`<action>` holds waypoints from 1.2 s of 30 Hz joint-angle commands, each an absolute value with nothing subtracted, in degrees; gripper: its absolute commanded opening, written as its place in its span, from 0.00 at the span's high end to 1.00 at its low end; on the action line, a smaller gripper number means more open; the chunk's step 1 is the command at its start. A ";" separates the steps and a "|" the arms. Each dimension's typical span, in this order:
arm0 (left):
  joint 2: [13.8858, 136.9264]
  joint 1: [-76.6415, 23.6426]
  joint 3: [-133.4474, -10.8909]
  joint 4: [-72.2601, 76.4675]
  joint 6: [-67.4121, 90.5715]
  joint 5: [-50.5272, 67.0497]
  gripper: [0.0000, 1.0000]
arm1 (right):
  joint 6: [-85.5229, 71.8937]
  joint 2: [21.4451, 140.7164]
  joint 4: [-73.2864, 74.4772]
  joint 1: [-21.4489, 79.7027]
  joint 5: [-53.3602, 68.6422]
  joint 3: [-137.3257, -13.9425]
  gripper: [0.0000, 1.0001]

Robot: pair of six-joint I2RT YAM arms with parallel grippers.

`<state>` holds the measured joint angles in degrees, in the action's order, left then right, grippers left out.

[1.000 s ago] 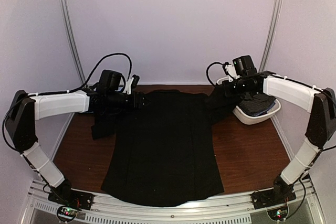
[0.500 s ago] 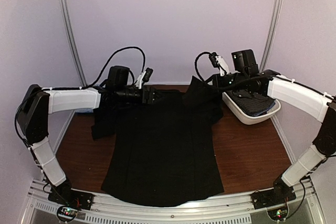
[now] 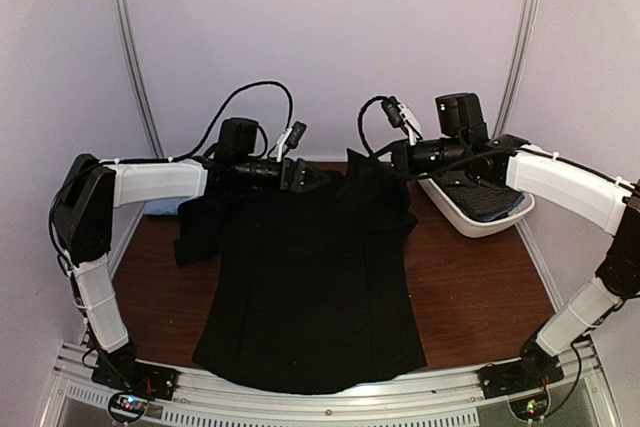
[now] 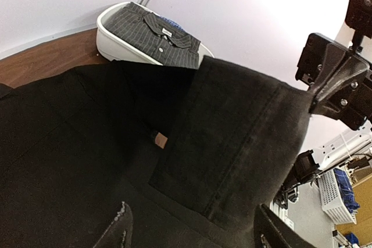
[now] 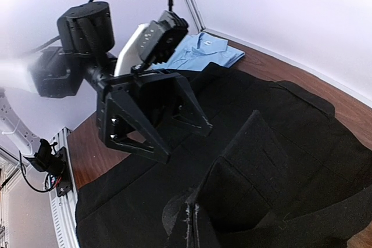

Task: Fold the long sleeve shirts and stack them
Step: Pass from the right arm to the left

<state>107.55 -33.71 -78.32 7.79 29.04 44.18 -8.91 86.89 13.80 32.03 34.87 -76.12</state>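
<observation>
A black long sleeve shirt [image 3: 310,287] lies flat, hem toward the arm bases. My right gripper [image 3: 385,160] is shut on its right sleeve [image 3: 375,197] and holds it up over the collar end. In the right wrist view the pinched fingertips [image 5: 192,213] grip the doubled sleeve [image 5: 256,166]. My left gripper [image 3: 308,179] hovers open just left of it, with nothing between its fingers [image 4: 119,230]; the hanging sleeve [image 4: 244,137] fills that view. The other sleeve [image 3: 200,227] lies bunched at the left. A light blue shirt [image 5: 200,53] lies folded at the far left.
A white oval tub [image 3: 490,219] stands at the back right with a folded dark striped shirt [image 4: 154,30] in it. The two grippers are close together above the collar. Brown table [image 3: 480,287] shows to the right of the black shirt.
My right gripper has carried the sleeve up and left, from beside the tub to over the collar. The left arm has swung right toward the middle, its jaws opening wider.
</observation>
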 commanded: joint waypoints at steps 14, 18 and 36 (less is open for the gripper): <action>114.64 -35.99 -82.25 22.53 35.89 56.41 0.19 | -7.47 86.01 10.16 34.45 40.63 -73.75 1.00; 115.76 -36.43 -82.35 23.93 36.45 56.76 0.18 | -7.47 85.65 9.93 34.41 40.69 -73.48 1.00; 117.47 -36.56 -83.69 24.95 31.74 59.31 0.16 | -6.14 83.27 11.66 34.43 42.39 -72.62 1.00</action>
